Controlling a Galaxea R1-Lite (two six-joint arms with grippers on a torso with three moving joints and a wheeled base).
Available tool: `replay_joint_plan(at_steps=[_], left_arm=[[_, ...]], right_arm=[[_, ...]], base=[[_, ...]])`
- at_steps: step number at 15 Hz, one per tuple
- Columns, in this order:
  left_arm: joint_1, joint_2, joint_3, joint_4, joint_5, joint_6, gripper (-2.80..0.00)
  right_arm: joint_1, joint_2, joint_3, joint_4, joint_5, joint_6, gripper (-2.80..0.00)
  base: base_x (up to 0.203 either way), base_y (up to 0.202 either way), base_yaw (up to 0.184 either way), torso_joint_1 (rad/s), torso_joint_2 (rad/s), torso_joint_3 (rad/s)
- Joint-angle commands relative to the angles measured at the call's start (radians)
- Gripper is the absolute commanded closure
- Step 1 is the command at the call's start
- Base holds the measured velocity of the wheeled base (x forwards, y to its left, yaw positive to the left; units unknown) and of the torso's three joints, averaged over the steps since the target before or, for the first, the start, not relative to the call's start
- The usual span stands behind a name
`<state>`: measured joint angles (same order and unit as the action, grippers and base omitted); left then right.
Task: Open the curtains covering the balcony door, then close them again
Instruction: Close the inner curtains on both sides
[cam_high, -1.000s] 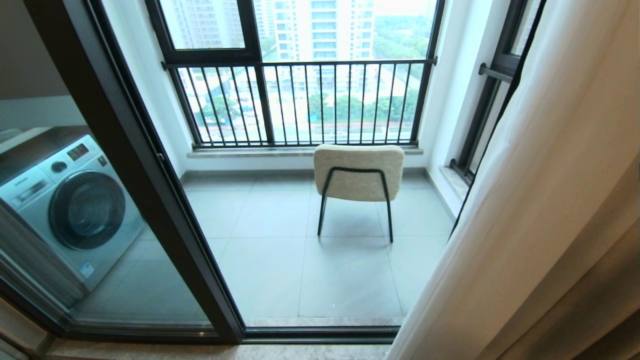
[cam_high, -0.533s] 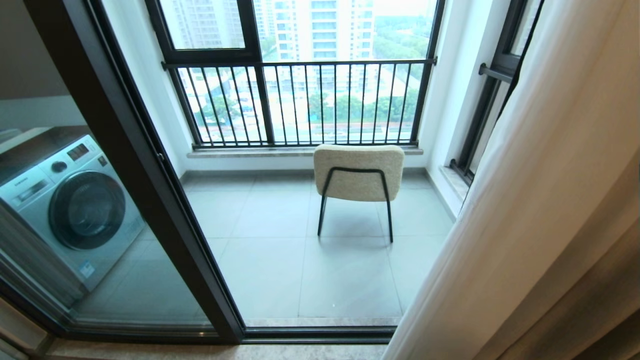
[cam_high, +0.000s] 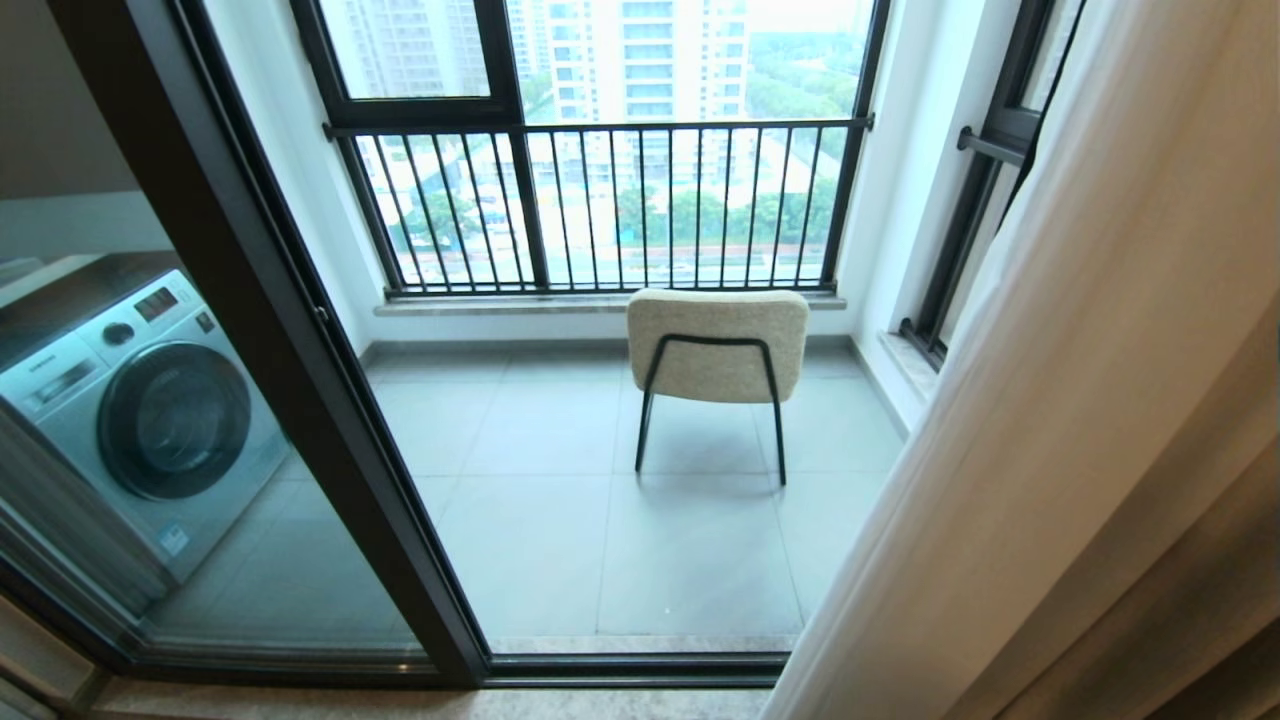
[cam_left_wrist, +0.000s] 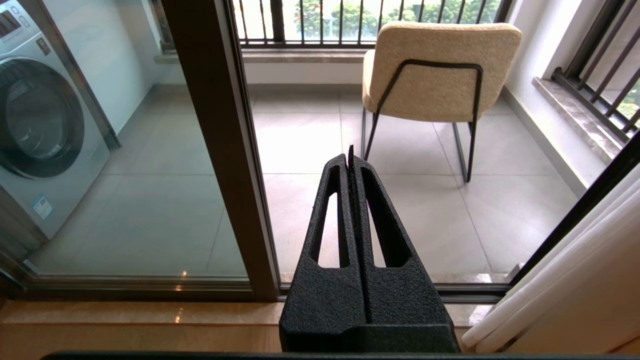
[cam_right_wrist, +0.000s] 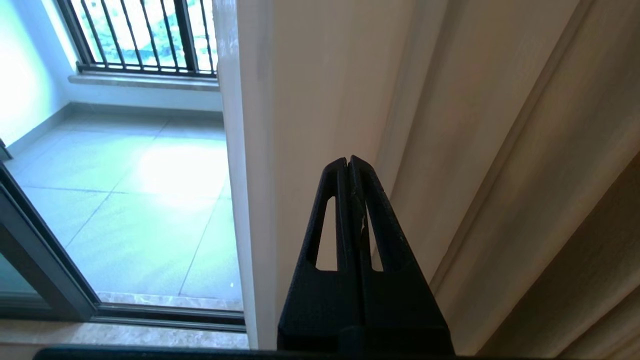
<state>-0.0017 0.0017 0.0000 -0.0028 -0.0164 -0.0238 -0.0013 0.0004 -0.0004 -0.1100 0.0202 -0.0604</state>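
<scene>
While the balcony door (cam_high: 270, 330) fills the head view from nine o'clock to the centre, its black frame slants down to the threshold and its glass pane shows the washing machine (cam_high: 140, 420) behind it. Gathered at three to five o'clock, the curtains (cam_high: 1050, 420) hang in soft white vertical folds, with a thicker beige drape (cam_high: 1230, 560) beside them at the far edge, leaving the doorway uncovered. Past the opening at twelve o'clock stands the barred railing window (cam_high: 600, 200), and below it the cream chair (cam_high: 717, 345) on black legs. Only the wrist views show the arms: the left tool (cam_left_wrist: 350, 155), fingers pressed together and empty, points at the doorway; the right tool (cam_right_wrist: 348, 161), likewise closed and empty, sits just before the curtain folds.
</scene>
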Motion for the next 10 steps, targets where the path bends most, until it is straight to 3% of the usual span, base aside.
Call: replay_joint_plan(at_steps=[1,6,10], left_arm=[[0.000,0.000,0.000,0.000,0.000,0.001,0.00],[0.000,0.000,0.000,0.000,-0.001,0.001,0.00],[0.000,0.000,0.000,0.000,0.000,0.001,0.00]], right_arm=[[0.000,0.000,-0.040,0.005,0.015,0.000,0.00],[0.001,0.090,-0.228,0.064,0.110,0.001,0.00],[0.010,0.289,-0.329,0.004,0.144,0.001,0.00]], base=[[0.000,0.000,0.000,0.000,0.00,0.000],[0.000,0.000,0.000,0.000,0.00,0.000],[0.000,0.000,0.000,0.000,0.00,0.000]])
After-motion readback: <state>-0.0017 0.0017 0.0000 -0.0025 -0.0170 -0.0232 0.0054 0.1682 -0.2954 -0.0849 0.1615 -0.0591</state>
